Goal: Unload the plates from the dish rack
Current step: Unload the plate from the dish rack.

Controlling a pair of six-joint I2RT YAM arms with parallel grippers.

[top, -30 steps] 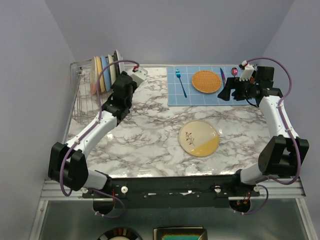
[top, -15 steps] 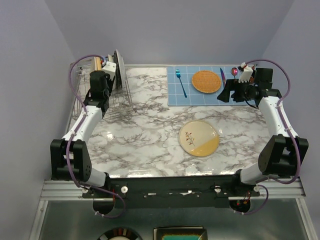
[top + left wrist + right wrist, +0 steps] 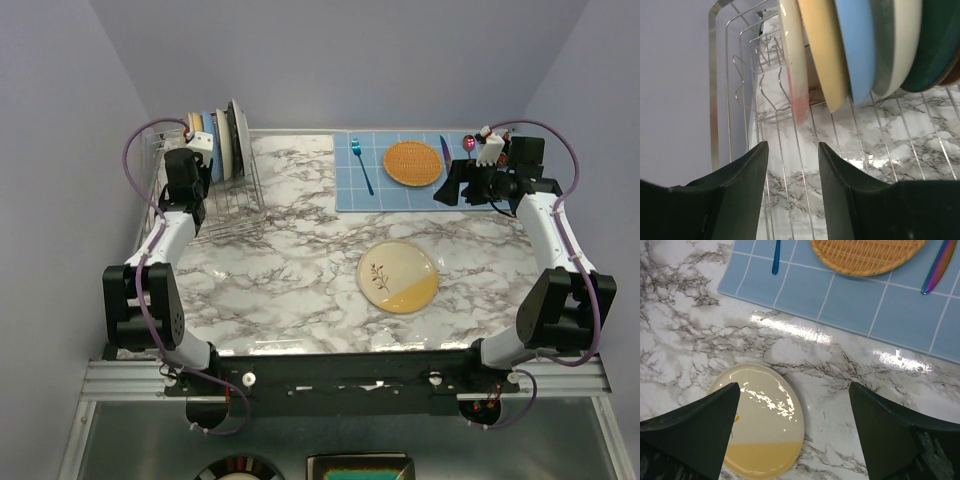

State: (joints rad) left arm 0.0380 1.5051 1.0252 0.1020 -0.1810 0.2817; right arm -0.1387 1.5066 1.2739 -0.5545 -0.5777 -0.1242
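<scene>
Left wrist shows plates (image 3: 860, 50) upright in dish rack (image 3: 714, 100).

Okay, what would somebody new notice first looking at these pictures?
The row of plates standing on edge in the dish rack, at the far left corner of the marble table, with the left gripper open and empty, facing them. Next, a lone twig-patterned plate lying flat on the marble, right of centre.

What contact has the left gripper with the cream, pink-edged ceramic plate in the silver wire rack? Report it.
Apart. Left wrist view: the open left gripper sits below the cream, pink-edged plate, bare rack wires between.
</scene>
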